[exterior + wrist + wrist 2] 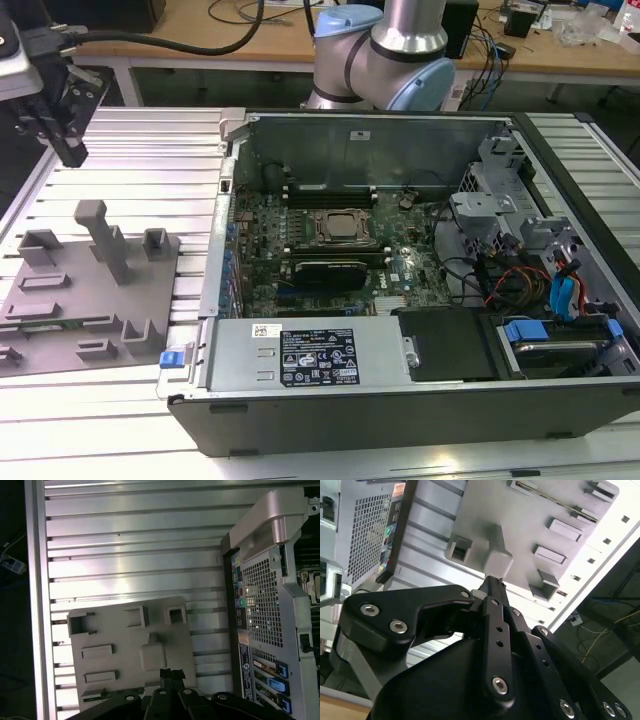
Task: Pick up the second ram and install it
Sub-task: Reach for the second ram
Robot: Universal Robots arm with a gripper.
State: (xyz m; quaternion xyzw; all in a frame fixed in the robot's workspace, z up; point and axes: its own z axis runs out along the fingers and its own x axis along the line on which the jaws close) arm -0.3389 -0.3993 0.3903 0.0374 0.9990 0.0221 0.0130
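Note:
My gripper hangs shut and empty at the exterior view's far left, above the grey holder plate. In both wrist views its black fingertips are pressed together, over the plate's tall grey post. A thin stick that looks like the second ram lies edge-up in a long slot of the plate, apart from the fingers. The open computer case holds the motherboard, with black memory slots above the processor socket.
The holder plate carries several raised blocks and empty pockets. The ribbed aluminium table lies around it. The case's rear wall with vents and ports stands beside the plate. The arm's base sits behind the case.

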